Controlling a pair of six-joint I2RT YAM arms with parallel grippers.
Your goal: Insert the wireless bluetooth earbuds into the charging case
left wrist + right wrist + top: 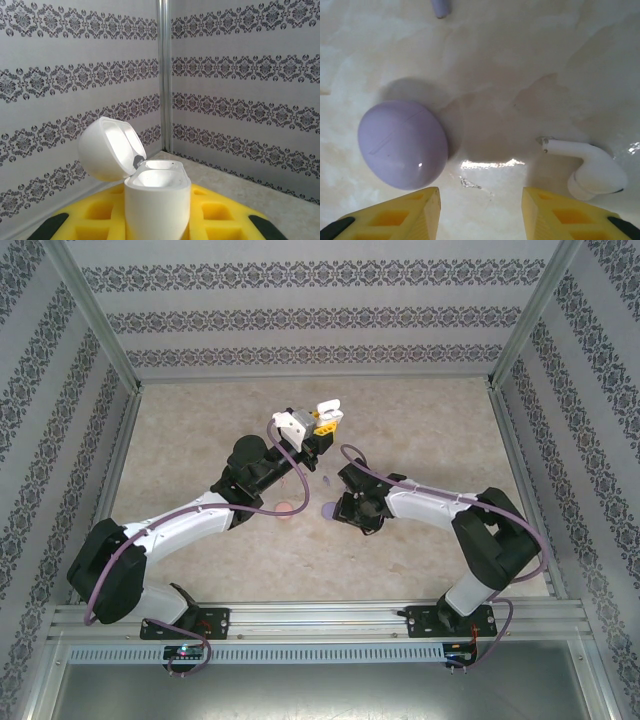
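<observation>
Our right gripper [480, 212] hung with yellow fingers [400, 215] spread wide, empty, over the marbled table [510, 60]; a closed purple oval plastic case [402, 145] lay at ten o'clock, a white stemmed plastic earbud [592, 170] at three. Farther out, our left gripper [157, 225] clamped an open-lidded white plastic charging case [157, 200] aloft.

White case [157, 205] in glossy plastic, purple case [402, 145] in smooth plastic, earbud [597, 175] in shiny plastic, glossy marbled surface [510, 75]
</observation>
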